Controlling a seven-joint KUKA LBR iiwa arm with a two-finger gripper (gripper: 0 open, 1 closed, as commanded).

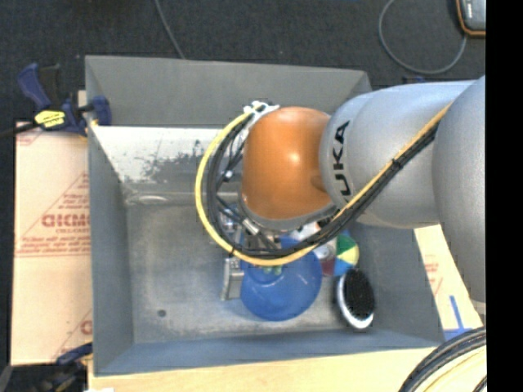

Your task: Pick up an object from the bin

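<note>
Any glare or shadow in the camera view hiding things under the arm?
Camera view: light is brightest on the back wall of the grey metal bin; a soft highlight sits on the orange wrist cover; the arm shades the floor around the blue rounded plastic thing, the multicoloured ball and the black oval brush, all readable.

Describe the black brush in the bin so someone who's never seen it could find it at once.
Start at the grey metal bin and go to its lower right corner in the view. There, right of a big round blue thing and just below a small multicoloured ball, lies the brush. It alone is black: an oval with a white rim.
</note>
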